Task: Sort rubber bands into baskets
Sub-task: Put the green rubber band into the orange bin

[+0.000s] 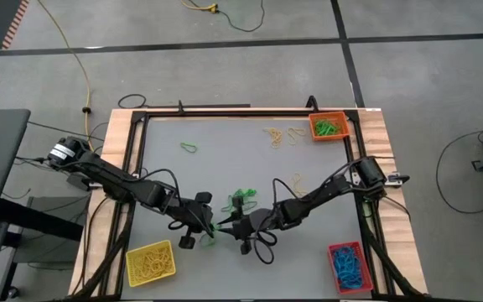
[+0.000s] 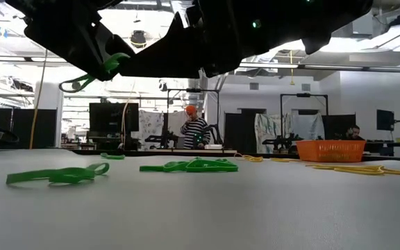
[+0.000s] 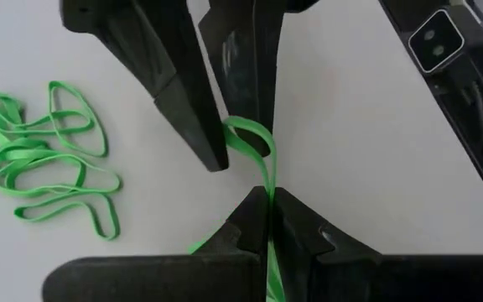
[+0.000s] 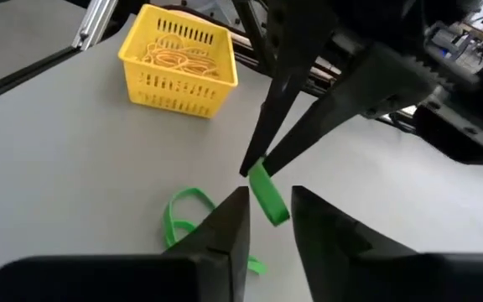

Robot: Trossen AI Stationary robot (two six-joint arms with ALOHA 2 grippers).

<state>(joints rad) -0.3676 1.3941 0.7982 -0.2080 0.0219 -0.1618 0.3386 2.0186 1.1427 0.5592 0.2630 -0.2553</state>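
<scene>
Hands [image 1: 218,225] meet — both on green band [image 3: 258,155].

Both grippers met at table centre-front, left gripper [image 1: 208,225] left of right gripper [image 1: 227,225], band pile [image 1: 241,200] just behind, baskets [image 1: 150,262] placed at corners

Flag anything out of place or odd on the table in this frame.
Nothing is spilled or damaged. One oddity: both grippers meet on the same green rubber band at the table's near middle. The left gripper is shut on it while the right gripper closes around its other end.
</scene>
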